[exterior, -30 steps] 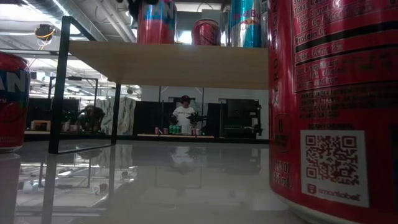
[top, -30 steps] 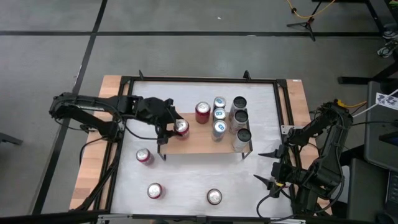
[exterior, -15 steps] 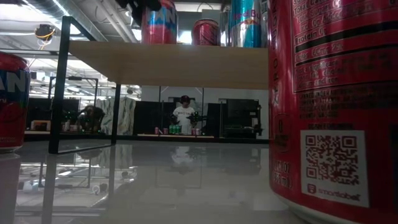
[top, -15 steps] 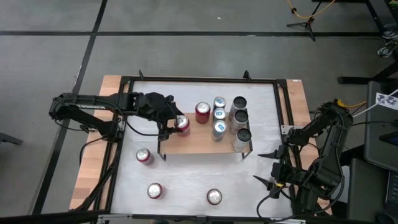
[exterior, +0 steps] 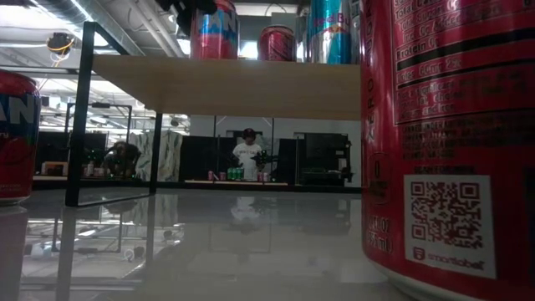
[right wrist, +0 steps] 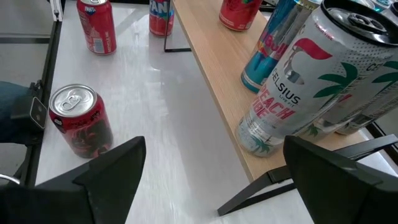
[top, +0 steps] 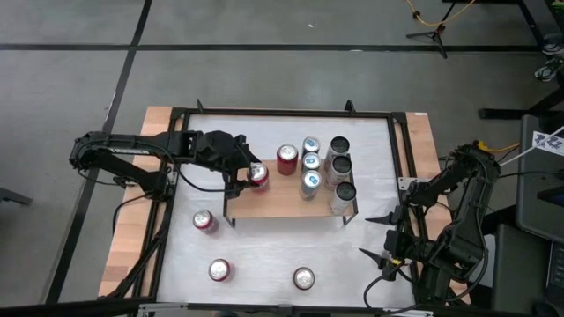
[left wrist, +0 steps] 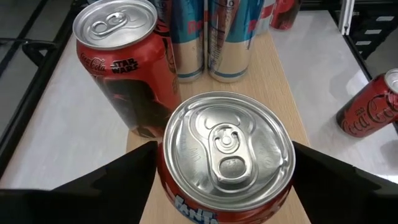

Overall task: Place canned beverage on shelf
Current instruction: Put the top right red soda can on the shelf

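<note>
A red-orange can (left wrist: 227, 140) with a silver top stands upright on the left end of the shelf (top: 282, 204), a low wooden board on black legs; the low view shows the can (exterior: 213, 29) on the board (exterior: 226, 84). My left gripper (top: 249, 174) is open, with one finger on each side of this can. My right gripper (top: 377, 236) waits open above the table's right near part, nothing between its fingers (right wrist: 124, 162). My left gripper's fingers (left wrist: 134, 165) come slanting down from the table's left and flank the can's upper wall (left wrist: 163, 168). Whether they touch it, I cannot tell. The can rests upright on the shelf board.
On the shelf stand a red cola can (top: 286, 158), blue-silver slim cans (top: 310, 163) and tall white cans (top: 340, 172). Three loose red cans stand on the white tabletop (top: 264, 251) at the near left (top: 204, 220), (top: 218, 269) and near middle (top: 303, 279).
My left gripper has swung a little toward the table's far edge, and the red-orange can has shifted with it along the shelf board, staying upright. Over the last half second both have kept still.
</note>
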Tool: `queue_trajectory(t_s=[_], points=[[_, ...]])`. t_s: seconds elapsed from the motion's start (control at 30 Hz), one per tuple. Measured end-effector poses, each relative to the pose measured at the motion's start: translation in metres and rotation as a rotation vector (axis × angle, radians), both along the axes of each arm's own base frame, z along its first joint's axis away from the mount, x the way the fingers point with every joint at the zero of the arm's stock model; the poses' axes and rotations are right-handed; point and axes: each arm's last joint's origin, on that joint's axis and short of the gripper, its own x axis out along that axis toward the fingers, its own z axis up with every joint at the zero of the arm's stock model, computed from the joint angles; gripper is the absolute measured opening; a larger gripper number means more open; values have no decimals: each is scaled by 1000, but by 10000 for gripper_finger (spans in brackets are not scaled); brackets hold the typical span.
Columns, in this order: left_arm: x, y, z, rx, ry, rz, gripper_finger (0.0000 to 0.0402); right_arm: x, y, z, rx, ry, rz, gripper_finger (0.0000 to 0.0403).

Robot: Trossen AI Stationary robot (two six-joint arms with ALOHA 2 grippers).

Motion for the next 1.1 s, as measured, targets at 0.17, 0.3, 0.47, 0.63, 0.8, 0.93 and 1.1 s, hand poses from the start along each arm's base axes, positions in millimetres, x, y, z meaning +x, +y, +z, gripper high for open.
queue_trajectory(t_s=[0.17, 0.3, 0.47, 0.63, 0.8, 0.93, 1.1], points=[[0, 0, 0, -6, 1, 4, 351, 0, 0, 0, 0, 0, 0, 370], [0, 0, 0, 2, 2, 14, 369, 0, 0, 0, -1, 0, 0, 370], [0, -2, 0, 29, 3, 44, 393, 0, 0, 0, 0, 0, 0, 370], [0, -6, 0, 30, 1, 32, 398, 0, 0, 0, -1, 0, 0, 370], [0, -12, 1, 31, -7, 10, 399, 0, 0, 0, 0, 1, 0, 370], [2, -15, 3, 36, -36, -4, 399, 0, 0, 0, 0, 0, 0, 370], [5, -16, 7, 43, -91, 3, 399, 0, 0, 0, 0, 0, 0, 370]])
